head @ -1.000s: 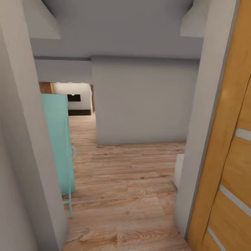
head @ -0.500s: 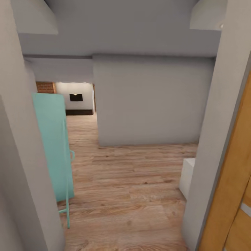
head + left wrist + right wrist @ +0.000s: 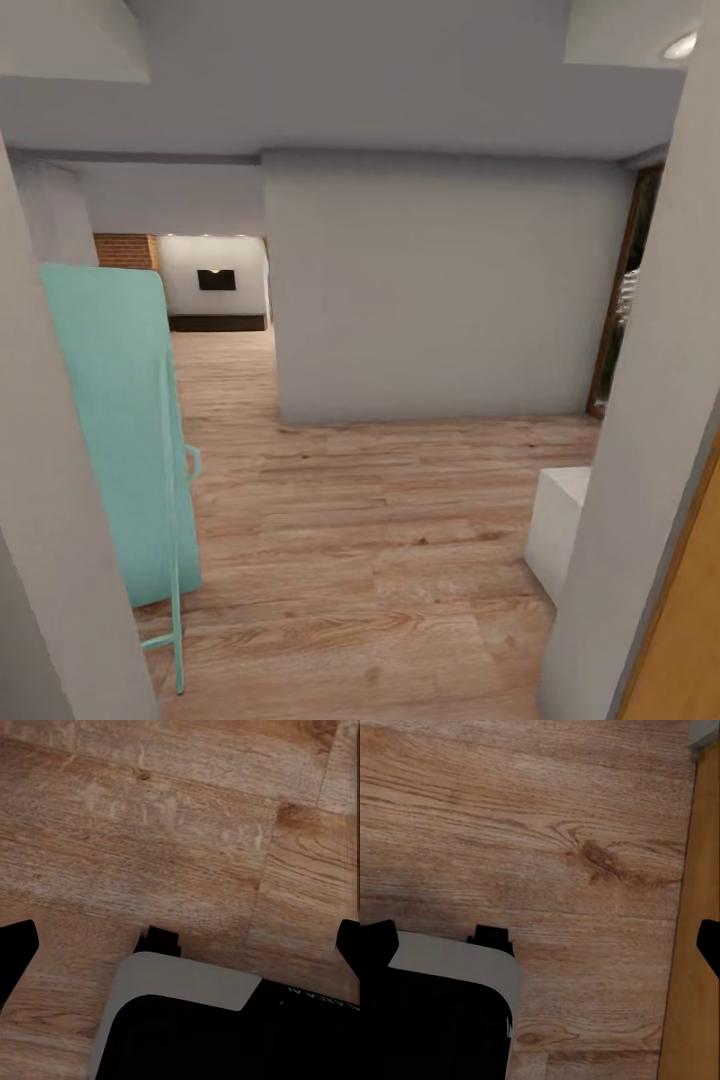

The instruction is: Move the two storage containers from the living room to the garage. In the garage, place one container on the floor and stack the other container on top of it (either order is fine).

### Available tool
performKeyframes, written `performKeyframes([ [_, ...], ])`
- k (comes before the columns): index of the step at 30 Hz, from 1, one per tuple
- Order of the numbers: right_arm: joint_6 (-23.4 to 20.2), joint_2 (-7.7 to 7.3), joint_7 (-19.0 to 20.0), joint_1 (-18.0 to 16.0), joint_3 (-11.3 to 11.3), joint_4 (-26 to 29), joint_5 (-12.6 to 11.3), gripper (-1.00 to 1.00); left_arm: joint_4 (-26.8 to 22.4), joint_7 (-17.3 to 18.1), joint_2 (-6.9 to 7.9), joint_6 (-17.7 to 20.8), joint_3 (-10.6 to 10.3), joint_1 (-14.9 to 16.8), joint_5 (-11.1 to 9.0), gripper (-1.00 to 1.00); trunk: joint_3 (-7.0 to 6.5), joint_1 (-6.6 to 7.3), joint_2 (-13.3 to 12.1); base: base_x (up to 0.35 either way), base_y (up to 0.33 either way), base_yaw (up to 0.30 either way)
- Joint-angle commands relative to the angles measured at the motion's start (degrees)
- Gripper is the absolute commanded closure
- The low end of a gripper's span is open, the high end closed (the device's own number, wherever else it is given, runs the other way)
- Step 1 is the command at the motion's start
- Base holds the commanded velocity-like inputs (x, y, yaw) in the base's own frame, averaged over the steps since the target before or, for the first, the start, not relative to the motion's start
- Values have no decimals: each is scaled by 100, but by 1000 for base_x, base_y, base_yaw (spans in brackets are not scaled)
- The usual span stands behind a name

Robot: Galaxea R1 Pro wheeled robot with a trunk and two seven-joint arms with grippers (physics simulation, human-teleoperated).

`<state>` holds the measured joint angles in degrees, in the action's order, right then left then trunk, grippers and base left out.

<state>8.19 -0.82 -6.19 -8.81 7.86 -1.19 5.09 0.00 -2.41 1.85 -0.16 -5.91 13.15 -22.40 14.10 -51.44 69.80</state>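
Head view finds the robot in a doorway on a wood-plank floor (image 3: pixel 380 540), a turquoise panel (image 3: pixel 115 430) beside the opening and a grey partition wall (image 3: pixel 430 290) ahead. Beyond the panel, the living room (image 3: pixel 215 285) shows brick and a dark low cabinet; no storage containers are visible. Left pincer (image 3: pixel 180 945) and right pincer (image 3: pixel 547 945) hang spread and empty over planks. Driving on likely means clearing the panel, then rounding the partition.
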Motion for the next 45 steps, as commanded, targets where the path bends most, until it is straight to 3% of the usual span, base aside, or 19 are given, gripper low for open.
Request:
performKeyframes([
  [1, 16, 1, -31, -7, 20, -13, 54, -100, 0, -14, 0, -2, -50, 4, -45, -100, 7, -4, 4, 322, 0, 0],
  [24, 16, 12, -31, -7, 16, -14, 42, -100, 0, -14, 0, 28, -51, 0, -45, -100, 7, -4, 4, 322, 0, 0],
  [32, 16, -33, -40, -7, -376, -21, -412, -100, 0, -14, 0, 42, -50, 2, -45, -100, 7, -4, 4, 322, 0, 0],
  [45, 27, -70, -39, -7, -408, -13, -474, -100, 0, -14, 0, 34, -50, 2, -45, -100, 7, -4, 4, 322, 0, 0],
])
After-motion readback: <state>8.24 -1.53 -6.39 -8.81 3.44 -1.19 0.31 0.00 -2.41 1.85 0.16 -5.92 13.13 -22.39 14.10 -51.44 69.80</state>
